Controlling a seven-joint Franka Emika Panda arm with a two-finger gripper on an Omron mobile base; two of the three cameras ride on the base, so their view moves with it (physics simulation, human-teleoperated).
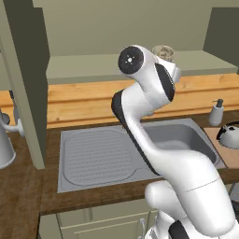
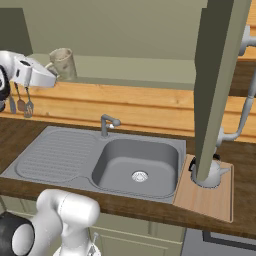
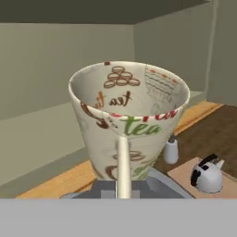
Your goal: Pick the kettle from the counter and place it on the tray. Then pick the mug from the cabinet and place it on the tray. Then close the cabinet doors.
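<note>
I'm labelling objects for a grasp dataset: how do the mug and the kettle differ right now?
The mug is cream with printed brown and green tea motifs; the kettle is plain silvery-grey with a black handle. The mug is an open tapered cup, the kettle a closed dome. The mug is up at the cabinet shelf, apparently held by its handle at the gripper; the kettle rests on the tray. Both stand upright.

Ahead of the tool, the mug [image 3: 127, 122] hides both fingertips and its own base in the hand view. In the left base view the arm covers most of the mug. Below and right of the tool, an open cabinet door [image 2: 220, 85] hides part of the kettle [image 2: 212, 172], which possibly stands on the tray [image 2: 207, 197].
</note>
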